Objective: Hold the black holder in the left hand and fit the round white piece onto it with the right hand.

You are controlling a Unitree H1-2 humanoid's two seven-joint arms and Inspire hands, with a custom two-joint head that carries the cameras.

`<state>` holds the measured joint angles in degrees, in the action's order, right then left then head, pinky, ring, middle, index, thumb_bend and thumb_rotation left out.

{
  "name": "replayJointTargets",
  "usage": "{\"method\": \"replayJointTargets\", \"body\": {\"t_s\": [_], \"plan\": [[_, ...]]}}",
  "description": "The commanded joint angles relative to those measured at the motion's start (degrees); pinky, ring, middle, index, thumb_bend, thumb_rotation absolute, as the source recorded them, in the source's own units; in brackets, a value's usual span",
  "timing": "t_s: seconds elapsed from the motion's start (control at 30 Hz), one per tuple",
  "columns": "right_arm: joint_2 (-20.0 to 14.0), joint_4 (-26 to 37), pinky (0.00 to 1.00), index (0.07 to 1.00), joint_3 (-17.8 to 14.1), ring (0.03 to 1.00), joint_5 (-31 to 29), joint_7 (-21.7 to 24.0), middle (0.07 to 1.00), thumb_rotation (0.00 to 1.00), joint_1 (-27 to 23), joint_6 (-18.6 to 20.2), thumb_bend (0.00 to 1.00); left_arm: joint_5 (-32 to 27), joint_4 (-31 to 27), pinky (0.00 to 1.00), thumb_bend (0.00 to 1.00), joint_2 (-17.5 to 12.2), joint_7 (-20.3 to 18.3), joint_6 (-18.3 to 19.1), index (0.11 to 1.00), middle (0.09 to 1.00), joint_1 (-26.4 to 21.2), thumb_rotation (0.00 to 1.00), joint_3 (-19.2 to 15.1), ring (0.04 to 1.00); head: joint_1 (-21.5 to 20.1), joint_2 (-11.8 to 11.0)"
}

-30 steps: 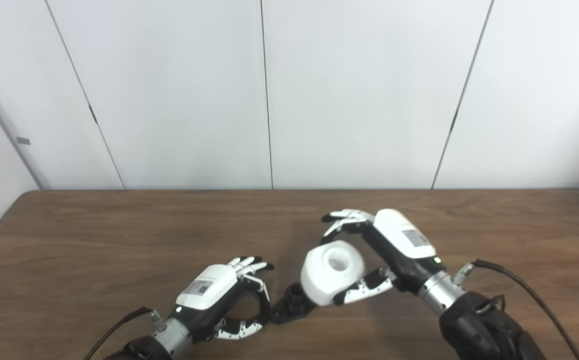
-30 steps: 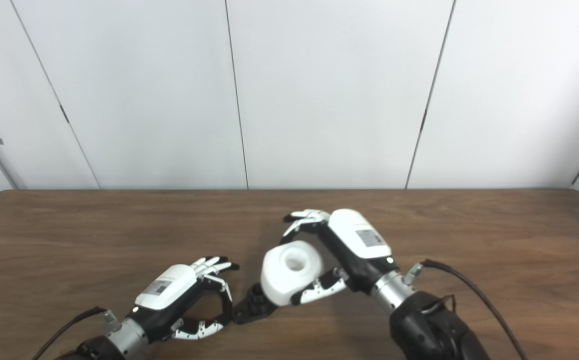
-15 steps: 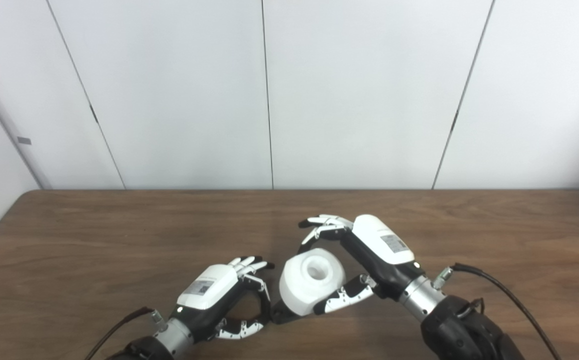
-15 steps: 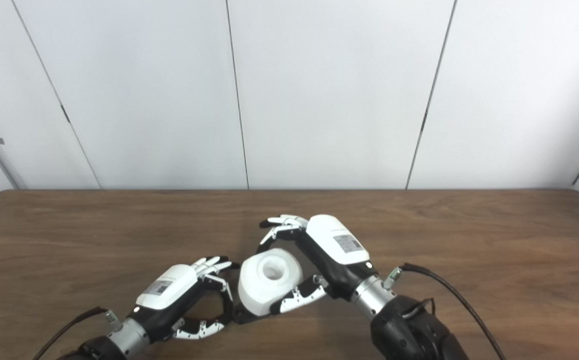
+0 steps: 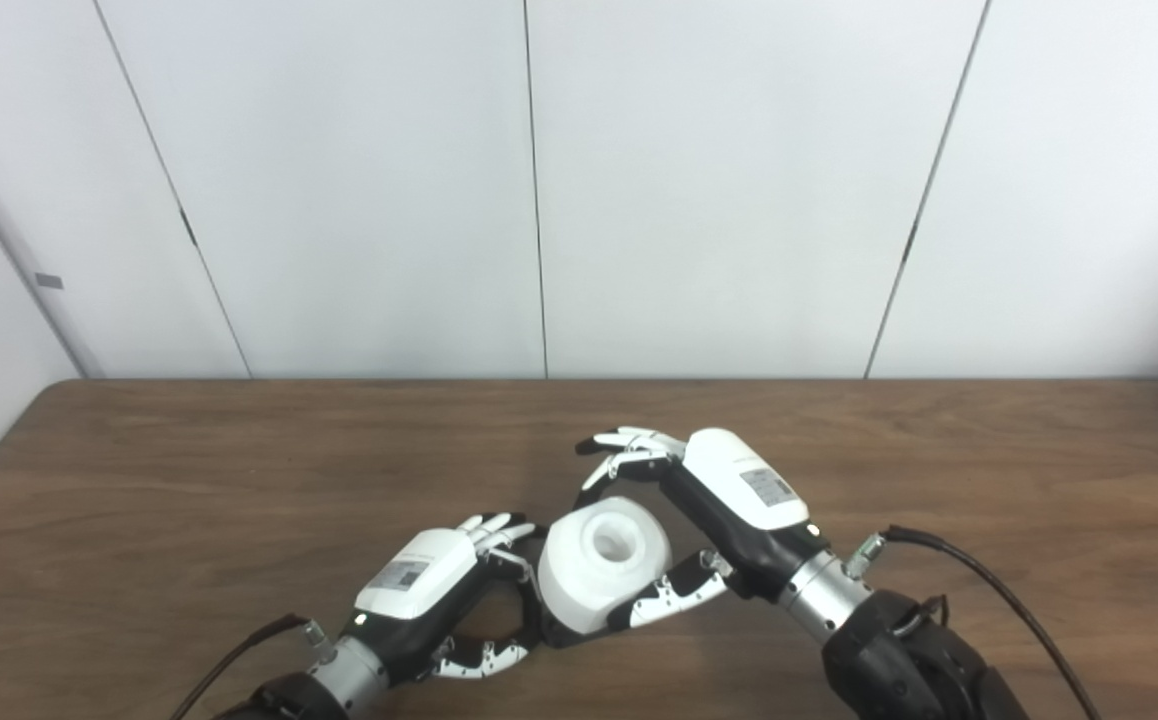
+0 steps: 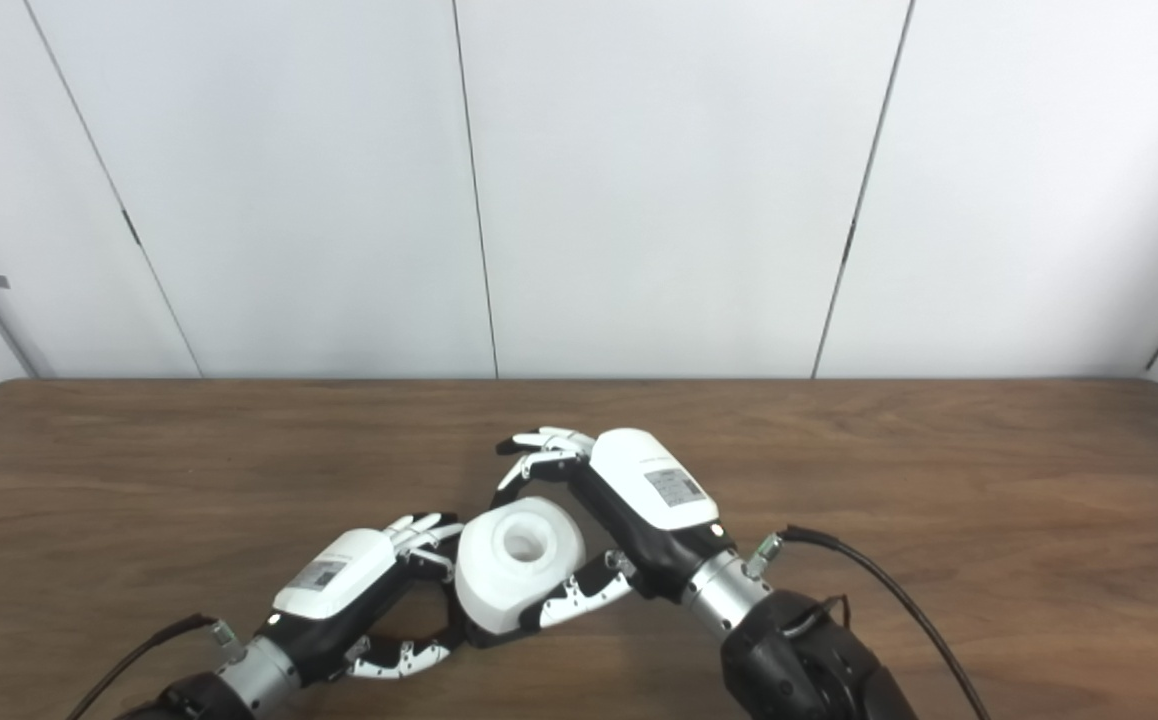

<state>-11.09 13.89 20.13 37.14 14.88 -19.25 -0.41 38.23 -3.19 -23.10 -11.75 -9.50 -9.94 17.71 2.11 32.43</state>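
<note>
Near the front edge of the wooden table [image 5: 239,450], about the middle: left hand [image 5: 434,580], fingers curled and pinching the black holder [image 5: 551,634], almost hidden, kept low and steady as a fixed base. Right hand [image 5: 714,520] wrapped on the round white piece [image 5: 601,562], fingers over the far side, thumb under the near side, so the central hole faces up and stays free. Piece touching the holder and covering it; fully seated or not, cannot tell.
</note>
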Motion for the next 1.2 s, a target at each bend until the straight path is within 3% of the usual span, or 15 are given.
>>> {"method": "replayJointTargets", "body": {"t_s": [0.0, 0.57, 1.17], "plan": [[0.61, 1.07, 0.78, 0.481, -0.19, 0.872, -0.13, -1.13, 0.839, 0.14, -2.35, -2.03, 0.50, 0.70, -0.73, 1.00, 0.51, 0.07, -0.59, -0.11, 0.484, 0.925, -0.23, 0.05, 0.64, 0.978, 0.07, 0.04], [0.77, -1.42, 0.80, 0.481, -0.50, 0.876, 0.60, -1.82, 0.845, 0.15, -2.42, -2.19, 0.50, 0.52, -1.42, 1.00, 0.51, -0.20, -1.22, 0.72, 0.483, 0.927, -0.05, 0.05, 0.58, 0.983, -0.33, 0.14], [0.43, 0.15, 0.80, 0.481, -0.48, 0.884, 2.91, -0.59, 0.847, 0.15, -2.30, -0.94, 0.50, 0.62, -1.17, 1.00, 0.51, 0.03, -0.79, 0.48, 0.484, 0.926, -0.13, 0.05, 0.78, 0.978, -0.07, 0.18]]}}
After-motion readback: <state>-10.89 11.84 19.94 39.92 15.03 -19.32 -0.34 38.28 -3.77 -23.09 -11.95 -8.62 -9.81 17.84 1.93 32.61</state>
